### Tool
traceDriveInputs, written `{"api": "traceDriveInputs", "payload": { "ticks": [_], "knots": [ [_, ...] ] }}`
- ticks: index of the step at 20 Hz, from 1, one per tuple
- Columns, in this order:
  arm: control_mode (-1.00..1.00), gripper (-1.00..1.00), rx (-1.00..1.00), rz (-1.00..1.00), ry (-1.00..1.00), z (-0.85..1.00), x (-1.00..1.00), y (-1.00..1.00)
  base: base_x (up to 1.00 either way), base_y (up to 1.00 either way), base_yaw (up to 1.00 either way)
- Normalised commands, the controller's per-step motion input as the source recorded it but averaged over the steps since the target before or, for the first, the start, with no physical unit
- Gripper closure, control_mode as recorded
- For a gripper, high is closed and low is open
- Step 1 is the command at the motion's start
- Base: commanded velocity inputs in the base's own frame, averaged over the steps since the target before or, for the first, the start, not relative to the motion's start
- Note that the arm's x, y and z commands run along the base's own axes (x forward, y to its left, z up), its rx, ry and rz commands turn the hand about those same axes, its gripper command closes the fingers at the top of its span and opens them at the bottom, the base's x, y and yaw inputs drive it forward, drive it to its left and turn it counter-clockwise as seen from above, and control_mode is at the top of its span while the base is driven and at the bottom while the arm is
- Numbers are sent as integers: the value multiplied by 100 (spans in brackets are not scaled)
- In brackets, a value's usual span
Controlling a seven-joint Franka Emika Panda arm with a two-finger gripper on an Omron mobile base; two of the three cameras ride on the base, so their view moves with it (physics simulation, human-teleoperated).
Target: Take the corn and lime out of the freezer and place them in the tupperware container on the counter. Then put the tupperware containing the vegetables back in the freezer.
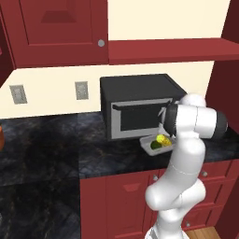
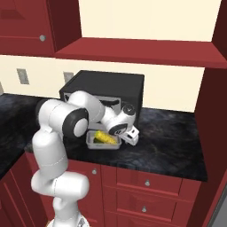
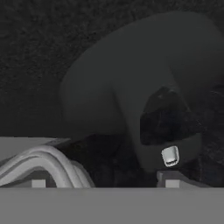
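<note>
The light grey tupperware container (image 1: 145, 141) (image 2: 105, 145) sits on the black counter (image 1: 46, 140) (image 2: 168, 133) in front of the microwave. Inside it lie the yellow corn (image 1: 163, 139) (image 2: 104, 136) and the dark green lime (image 1: 155, 145) (image 2: 96, 140), side by side. My gripper (image 2: 131, 138) (image 3: 105, 183) hangs low at the container's right end, pointing down at the counter, its jaws open and wide apart with the container's rim between them. In the hand view a pale curved rim shows by the left fingertip (image 3: 38, 183). The freezer is out of view.
A black microwave (image 1: 140, 105) (image 2: 106, 88) stands right behind the container. Dark red upper cabinets and a shelf (image 2: 133, 51) hang above. A red side wall (image 2: 217, 111) bounds the counter on the right. Bare counter stretches right of the gripper.
</note>
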Motion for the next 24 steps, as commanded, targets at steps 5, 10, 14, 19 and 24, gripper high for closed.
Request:
{"api": "traceDriveInputs", "payload": {
  "ticks": [5,10,14,19,24],
  "knots": [
    [-100,100,0,0,7,-33,-16,10,0,0,0],
    [-100,100,0,0,0,-8,-61,6,0,0,0],
    [-100,100,1,0,0,5,-30,12,0,0,0],
    [-100,100,6,0,0,57,-23,10,0,0,0],
    [-100,100,8,-2,1,100,-39,6,0,0,0]
  ]
}}
